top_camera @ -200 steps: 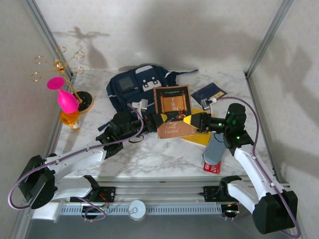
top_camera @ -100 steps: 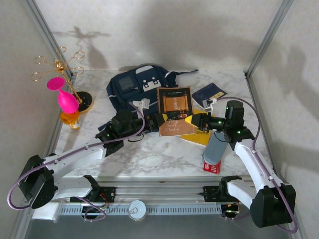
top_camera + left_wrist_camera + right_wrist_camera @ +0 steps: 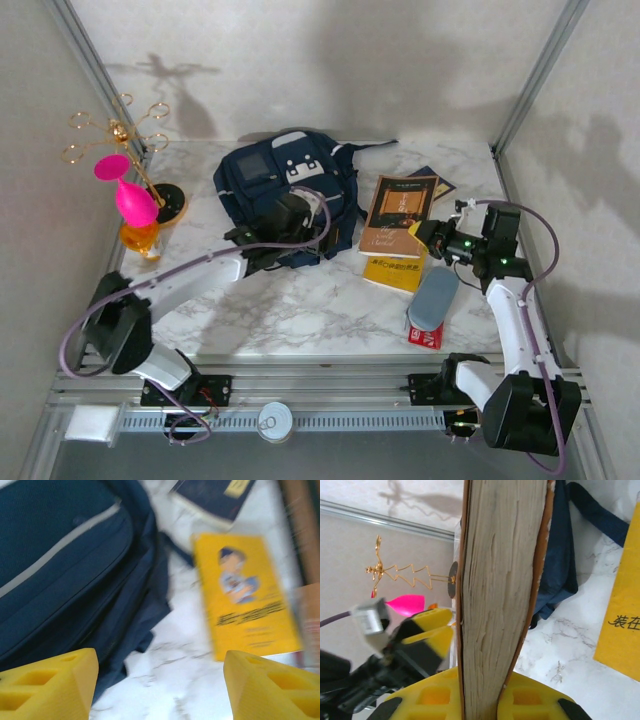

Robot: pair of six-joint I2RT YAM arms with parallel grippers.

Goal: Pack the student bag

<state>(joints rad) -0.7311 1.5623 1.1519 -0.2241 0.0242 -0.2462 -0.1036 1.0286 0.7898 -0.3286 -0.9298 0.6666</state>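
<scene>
The student bag [image 3: 270,180], navy blue with white patches, lies at the back of the table; its striped front pocket [image 3: 60,565] shows in the left wrist view. My left gripper [image 3: 318,228] hovers over the bag's near right edge, open, nothing between its yellow fingers [image 3: 50,685]. My right gripper [image 3: 425,232] is shut on a brown book [image 3: 400,208], held tilted above the table right of the bag. In the right wrist view the book [image 3: 500,595] stands edge-on between the jaws, with the left gripper [image 3: 427,632] beyond it.
A yellow book [image 3: 395,268] lies flat under the held book. A grey pencil case [image 3: 432,298] and a red item [image 3: 425,336] lie near the front right. A dark booklet [image 3: 215,500] sits behind. A gold stand [image 3: 110,130] and pink bulb [image 3: 130,198] stand far left.
The left gripper opened, let go of the brown book and swung back over the bag. The right gripper shut on the book and carried it to the right.
</scene>
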